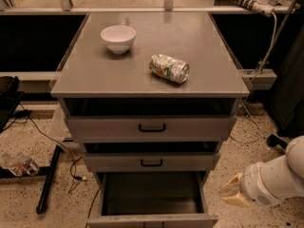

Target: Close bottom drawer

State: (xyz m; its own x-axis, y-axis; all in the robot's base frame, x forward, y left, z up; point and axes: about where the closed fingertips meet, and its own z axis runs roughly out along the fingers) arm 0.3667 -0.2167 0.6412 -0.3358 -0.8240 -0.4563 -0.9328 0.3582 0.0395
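Observation:
The bottom drawer (152, 219) of the grey metal cabinet stands pulled far out, its dark interior showing and its front rim at the lower edge of the view; its handle is out of view. The two drawers above it, top (152, 127) and middle (152, 162), each with a black bar handle, stand slightly open. My gripper (230, 193) is at the lower right, beige, on the white arm, beside the right side of the bottom drawer and apart from it.
A white bowl (118, 38) and a crushed can (169, 68) lie on the cabinet top (95, 80). Black cables and a black bar (47, 179) lie on the speckled floor at the left. A white cable (266, 46) hangs at the right.

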